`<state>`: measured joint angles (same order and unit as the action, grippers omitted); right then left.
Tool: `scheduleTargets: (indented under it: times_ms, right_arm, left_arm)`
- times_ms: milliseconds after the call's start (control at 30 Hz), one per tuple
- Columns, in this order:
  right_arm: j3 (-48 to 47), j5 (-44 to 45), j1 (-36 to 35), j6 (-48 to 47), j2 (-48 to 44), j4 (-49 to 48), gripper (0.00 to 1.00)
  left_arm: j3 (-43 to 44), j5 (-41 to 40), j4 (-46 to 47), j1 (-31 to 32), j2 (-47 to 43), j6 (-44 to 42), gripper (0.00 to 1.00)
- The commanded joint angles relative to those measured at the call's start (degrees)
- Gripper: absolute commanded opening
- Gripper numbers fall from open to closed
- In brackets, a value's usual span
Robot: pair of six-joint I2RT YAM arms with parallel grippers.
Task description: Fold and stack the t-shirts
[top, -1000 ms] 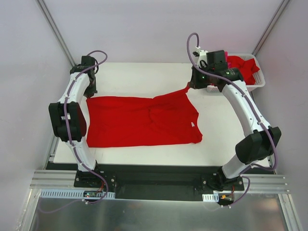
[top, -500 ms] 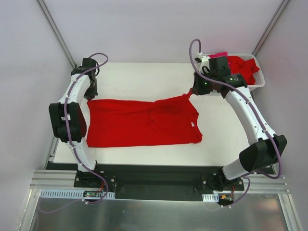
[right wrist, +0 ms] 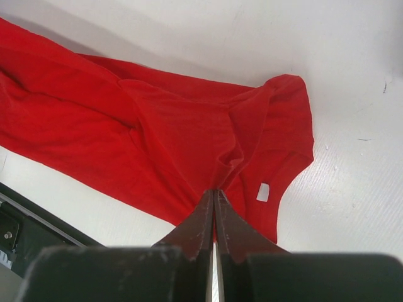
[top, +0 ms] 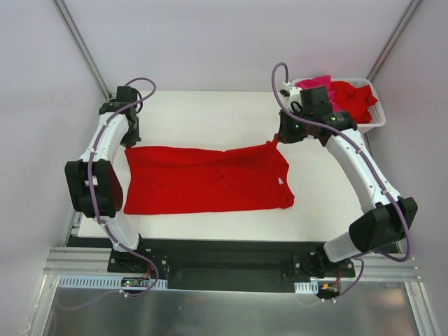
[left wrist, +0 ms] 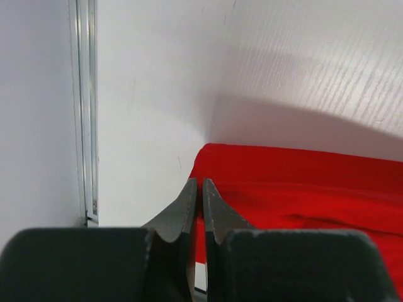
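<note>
Step in hand: folding one red t-shirt [top: 203,178] on the bench [top: 210,112], far side over toward the near edge. It lies across the mid bench, neck w/ white label [right wrist: 263,191] toward the right edge and hem toward the left.

Right claw [top: 274,140] is pressed together, pinching a peak of cloth at the shirt's far-right shoulder and holding it off the surface. Left claw [left wrist: 198,184] is also pressed together at the far-left hem corner. It looks to nip the cloth edge there, and the far edge running taut btwn the two backs that up.

Middle has creases and a doubled-over flap. Next move prob. calls for bringing the cloth further over, lowering, then letting go so the far edge lands straight.

Room: plenty of bare bench at the far edge, and a strip at the right edge. The left hem sits close to the left edge, so little slack that way. Basket [top: 378,115] at the far-right corner holds more shirts [top: 353,98], close behind the right arm.
</note>
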<state>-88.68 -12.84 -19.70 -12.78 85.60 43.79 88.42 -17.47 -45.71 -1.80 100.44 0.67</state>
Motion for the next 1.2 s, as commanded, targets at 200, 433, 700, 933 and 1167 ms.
scheduleTargets:
  times_ms: [200, 433, 700, 933, 1167]
  right_arm:
    - [-2.3, 0.4, -0.9, -0.9, 0.0, -0.7, 0.01]
    - [-2.2, 0.1, -1.0, -1.0, 0.4, -0.7, 0.02]
    - [-1.1, 0.0, -1.5, -1.0, -0.1, -0.5, 0.01]
    - [0.3, 0.1, -1.6, -1.0, -0.8, -0.4, 0.01]
    - [2.6, 0.4, -1.7, -0.5, -2.0, -0.4, 0.01]
  left_arm:
    - [-3.3, -1.9, -0.8, 0.5, -4.2, -0.1, 0.00]
    - [-4.2, -3.4, -0.7, 0.5, -4.6, -0.1, 0.00]
    - [-5.2, -4.7, -1.0, 0.5, -4.6, -0.1, 0.00]
    - [-5.3, -4.5, -2.3, 0.5, -3.7, 0.0, 0.00]
    - [-4.9, -5.0, -3.2, 0.5, -3.6, 0.7, 0.00]
